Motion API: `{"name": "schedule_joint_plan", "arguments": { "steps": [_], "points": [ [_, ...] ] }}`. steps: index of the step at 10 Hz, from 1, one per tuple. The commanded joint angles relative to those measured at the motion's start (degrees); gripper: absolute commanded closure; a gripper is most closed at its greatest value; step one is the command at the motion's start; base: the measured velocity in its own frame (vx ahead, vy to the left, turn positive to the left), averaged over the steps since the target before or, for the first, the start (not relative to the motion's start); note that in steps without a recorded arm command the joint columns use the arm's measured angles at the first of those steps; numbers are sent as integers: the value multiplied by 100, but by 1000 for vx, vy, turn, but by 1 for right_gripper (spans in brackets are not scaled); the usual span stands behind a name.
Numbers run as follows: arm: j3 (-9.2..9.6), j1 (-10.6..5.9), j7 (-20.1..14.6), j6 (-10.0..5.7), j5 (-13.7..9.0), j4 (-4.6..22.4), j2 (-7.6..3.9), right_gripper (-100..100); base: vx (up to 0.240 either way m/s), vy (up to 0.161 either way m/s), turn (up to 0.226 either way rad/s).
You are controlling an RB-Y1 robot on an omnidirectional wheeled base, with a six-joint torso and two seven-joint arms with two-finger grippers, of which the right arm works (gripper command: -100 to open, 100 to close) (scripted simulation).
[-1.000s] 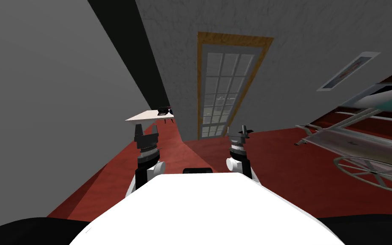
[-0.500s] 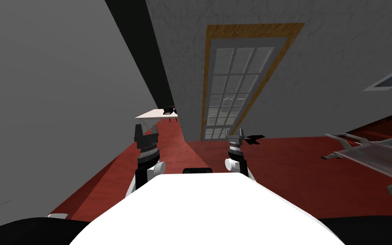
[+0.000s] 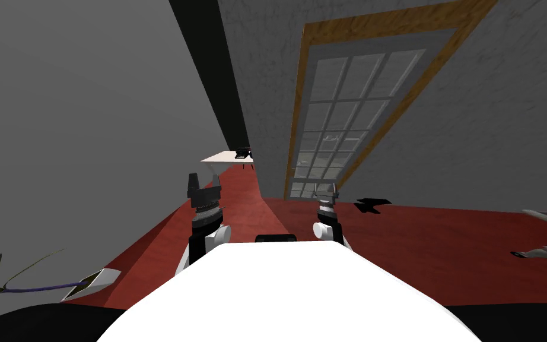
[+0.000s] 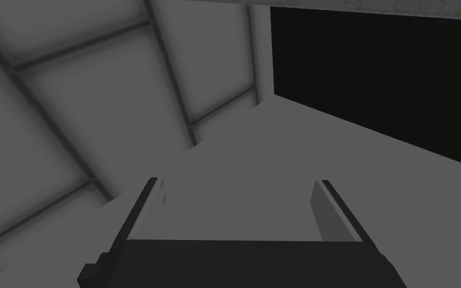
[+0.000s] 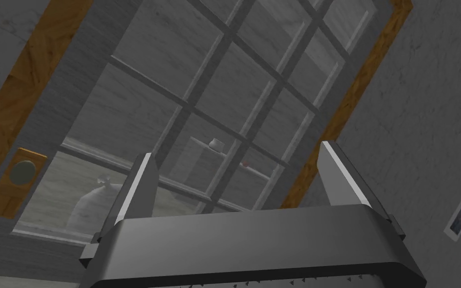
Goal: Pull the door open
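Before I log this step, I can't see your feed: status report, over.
Left gripper open, right gripper open, facing glazed door. Door shut, knob untouched, off to the gripper's side. White table to my left, apart from the door.

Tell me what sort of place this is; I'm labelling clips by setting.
Probably a room in a house: a wood-framed glazed door, a red floor and a small white table.

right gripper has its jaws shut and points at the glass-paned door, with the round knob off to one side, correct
No: the jaws of the right gripper stand open, holding nothing, as the right wrist view shows. It does point at the glass-paned door, with the round knob off to one side.
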Motion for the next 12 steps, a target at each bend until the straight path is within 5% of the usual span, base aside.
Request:
{"name": "schedule_joint_plan", "arguments": {
  "steps": [1, 12],
  "points": [
    [38, -40, -64, -69, -47, 182, 19, -100, 59, -30, 27],
    [154, -390, -1050, -462, -992, 1697, -112, -100, 72, -38, 164]
  ]
}}
